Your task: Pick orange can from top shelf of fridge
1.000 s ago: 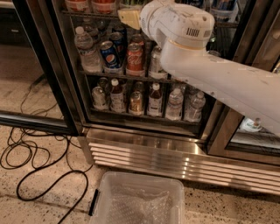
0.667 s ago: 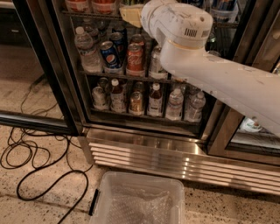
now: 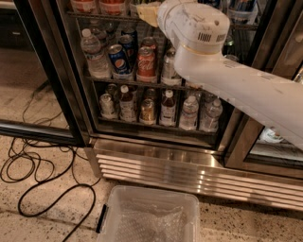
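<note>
The fridge [image 3: 189, 170] stands open in front of me, and my white arm reaches up into it from the right. My gripper [image 3: 147, 12] shows as a tan tip at the top edge of the view, just above the front rail of the top shelf [image 3: 104, 17]. Left of it, two orange-red containers [image 3: 111, 5] stand on that shelf with their upper parts cut off by the frame. I cannot tell whether either is the orange can. The gripper is beside them and touches neither as far as I can see.
The middle rack holds a blue Pepsi can [image 3: 118, 59], a red Coca-Cola can [image 3: 146, 64] and water bottles [image 3: 92, 52]. The lower rack carries several bottles [image 3: 168, 108]. A clear plastic bin [image 3: 151, 217] sits on the floor below, with black cables [image 3: 38, 175] to the left.
The arm and gripper have edged slightly upward toward the top shelf. Nothing on the racks has moved.
</note>
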`<state>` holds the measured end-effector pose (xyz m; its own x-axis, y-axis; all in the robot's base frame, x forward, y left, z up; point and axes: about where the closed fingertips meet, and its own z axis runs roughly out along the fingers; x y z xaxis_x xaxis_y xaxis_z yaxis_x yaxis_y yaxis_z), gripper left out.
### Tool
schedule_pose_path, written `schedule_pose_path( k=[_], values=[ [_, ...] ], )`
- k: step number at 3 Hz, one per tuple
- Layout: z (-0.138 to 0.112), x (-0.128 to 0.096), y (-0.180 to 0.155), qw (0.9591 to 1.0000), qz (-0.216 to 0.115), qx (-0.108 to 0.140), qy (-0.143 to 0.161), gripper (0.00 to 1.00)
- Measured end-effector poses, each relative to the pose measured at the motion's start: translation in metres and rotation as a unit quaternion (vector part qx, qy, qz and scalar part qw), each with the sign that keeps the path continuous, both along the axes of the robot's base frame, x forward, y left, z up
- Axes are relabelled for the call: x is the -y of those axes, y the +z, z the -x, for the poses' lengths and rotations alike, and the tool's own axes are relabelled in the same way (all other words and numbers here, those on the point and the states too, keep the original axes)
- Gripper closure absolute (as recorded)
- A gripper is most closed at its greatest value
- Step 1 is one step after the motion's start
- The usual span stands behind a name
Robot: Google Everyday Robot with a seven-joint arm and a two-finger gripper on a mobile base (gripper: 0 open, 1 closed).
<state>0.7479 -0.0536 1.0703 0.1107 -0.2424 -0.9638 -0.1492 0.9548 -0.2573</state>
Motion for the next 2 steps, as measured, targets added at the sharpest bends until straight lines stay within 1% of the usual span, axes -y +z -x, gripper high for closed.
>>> schedule_pose_path(
  k=[1, 2],
  values=[
    [-0.0041, 0.0106, 0.0027, 0.9998, -0.002, 0.008, -0.018, 0.21],
    [-0.0082, 0.0165, 0.0056, 0.9995, -0.004, 0.016, -0.029, 0.18]
  ],
)
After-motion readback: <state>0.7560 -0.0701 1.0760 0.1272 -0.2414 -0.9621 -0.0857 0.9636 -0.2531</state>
